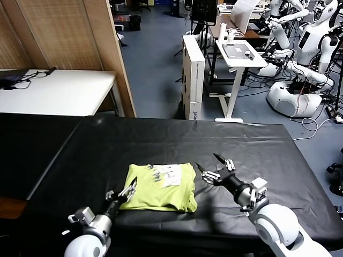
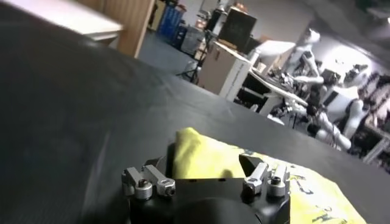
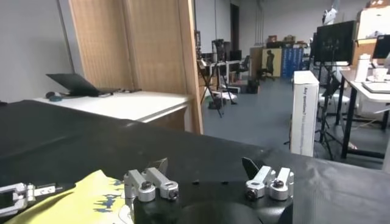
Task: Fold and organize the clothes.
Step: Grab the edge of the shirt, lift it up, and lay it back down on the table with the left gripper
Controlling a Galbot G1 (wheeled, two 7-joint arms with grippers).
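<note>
The lime yellow-green T-shirt [image 1: 161,188] lies folded into a compact rectangle on the black table [image 1: 225,139], its small white print [image 1: 170,174] facing up near the far edge. My left gripper [image 1: 128,191] is open at the shirt's near left corner, low over the table. In the left wrist view [image 2: 207,167] the shirt [image 2: 207,159] lies just ahead between the spread jaws. My right gripper [image 1: 208,162] is open and empty just right of the shirt's right edge. In the right wrist view [image 3: 206,165] the shirt [image 3: 91,198] shows off to one side.
A white table [image 1: 53,91] with a laptop stands back left in front of a wooden partition [image 1: 110,48]. Beyond the black table are a tall white box [image 1: 193,75], a white standing desk [image 1: 241,53] and other robots [image 1: 300,53].
</note>
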